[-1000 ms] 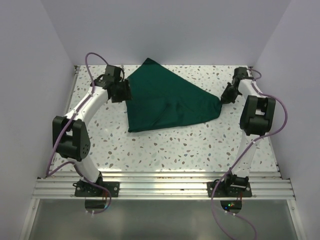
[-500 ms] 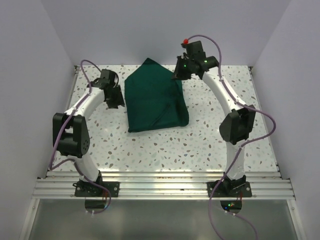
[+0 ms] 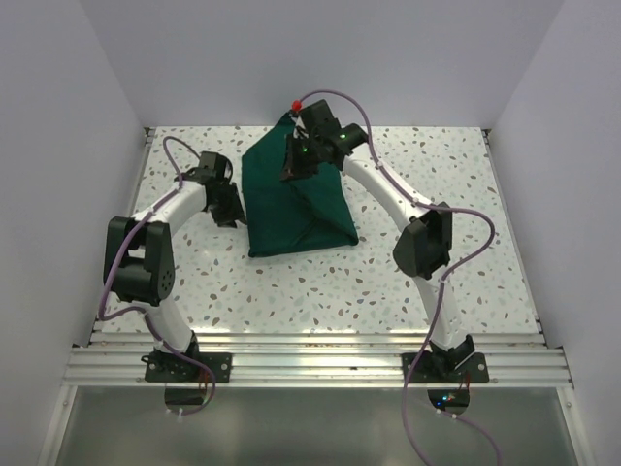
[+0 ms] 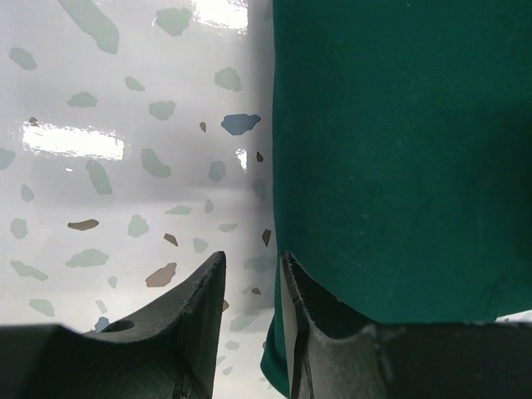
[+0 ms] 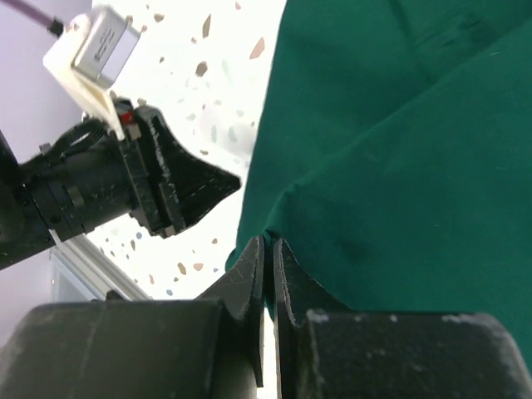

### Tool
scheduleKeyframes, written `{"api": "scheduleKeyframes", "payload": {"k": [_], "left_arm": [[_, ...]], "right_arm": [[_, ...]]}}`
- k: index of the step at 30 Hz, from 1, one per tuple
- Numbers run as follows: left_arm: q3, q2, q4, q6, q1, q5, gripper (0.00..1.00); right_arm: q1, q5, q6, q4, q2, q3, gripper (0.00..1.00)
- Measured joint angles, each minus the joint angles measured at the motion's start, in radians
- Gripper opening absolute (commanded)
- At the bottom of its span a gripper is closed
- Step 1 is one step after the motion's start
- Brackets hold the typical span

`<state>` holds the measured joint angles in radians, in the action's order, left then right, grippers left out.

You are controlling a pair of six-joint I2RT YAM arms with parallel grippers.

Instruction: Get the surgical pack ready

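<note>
Table [image 3: 388, 282], white with grey and brown flecks, carries everything.

At the left, the left arm bends up from its base at the near edge and reaches toward the middle. The left gripper [image 3: 233, 209] sits low, just beside the left edge of the cloth [image 3: 291, 218]. In the left wrist view its fingers [image 4: 208, 283] stand apart with bare table [image 4: 125, 191] showing in the gap. The finger on the cloth side lies right at the cloth's [image 4: 399, 166] straight edge. Whether it touches the fabric cannot be told. Nothing is between the jaws.

The cloth is dark green and matte. It lies folded on the far middle of the table, broad along its near edge and narrowing to a peak near the back wall. A flap runs up from its near right corner to the right gripper [image 3: 289, 170], which hangs over the cloth's far half.

The right wrist view shows the right gripper [image 5: 268, 243] with its fingers pressed together on a corner of the cloth [image 5: 399, 166], and creases spread away from the pinch. The left gripper's black tip also shows there, close beside the cloth's edge.

At the right, the right arm arches from its near base leftward across the table to that grip.
</note>
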<state>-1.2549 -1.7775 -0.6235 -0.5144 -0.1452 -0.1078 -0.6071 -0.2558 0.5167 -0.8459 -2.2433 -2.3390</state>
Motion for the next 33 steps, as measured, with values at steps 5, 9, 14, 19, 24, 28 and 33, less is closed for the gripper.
{"api": "scheduleKeyframes", "payload": {"k": [5, 9, 14, 19, 24, 28, 33], "left_arm": [[0.014, 0.000, 0.028, -0.009, 0.000, -0.015, 0.35], [0.027, 0.000, 0.042, -0.018, 0.000, -0.020, 0.35], [0.037, 0.000, 0.054, -0.024, 0.000, -0.021, 0.35], [0.054, 0.003, 0.071, -0.029, 0.000, -0.019, 0.36], [0.075, 0.021, 0.068, -0.036, 0.000, 0.004, 0.41], [0.072, 0.053, 0.043, -0.020, 0.002, 0.078, 0.45], [0.038, 0.105, -0.012, 0.011, 0.035, 0.149, 0.45]], "right_arm": [[-0.049, -0.020, 0.008, 0.002, -0.052, -0.026, 0.00], [-0.070, -0.024, 0.014, 0.005, -0.077, -0.030, 0.00], [-0.089, -0.024, 0.026, 0.013, -0.116, -0.034, 0.00], [-0.100, -0.027, 0.043, 0.026, -0.159, -0.039, 0.00], [-0.114, -0.028, 0.053, 0.035, -0.183, -0.039, 0.00], [-0.126, -0.033, 0.072, 0.047, -0.210, -0.039, 0.16], [-0.138, -0.084, 0.101, 0.042, -0.270, -0.066, 0.46]]}}
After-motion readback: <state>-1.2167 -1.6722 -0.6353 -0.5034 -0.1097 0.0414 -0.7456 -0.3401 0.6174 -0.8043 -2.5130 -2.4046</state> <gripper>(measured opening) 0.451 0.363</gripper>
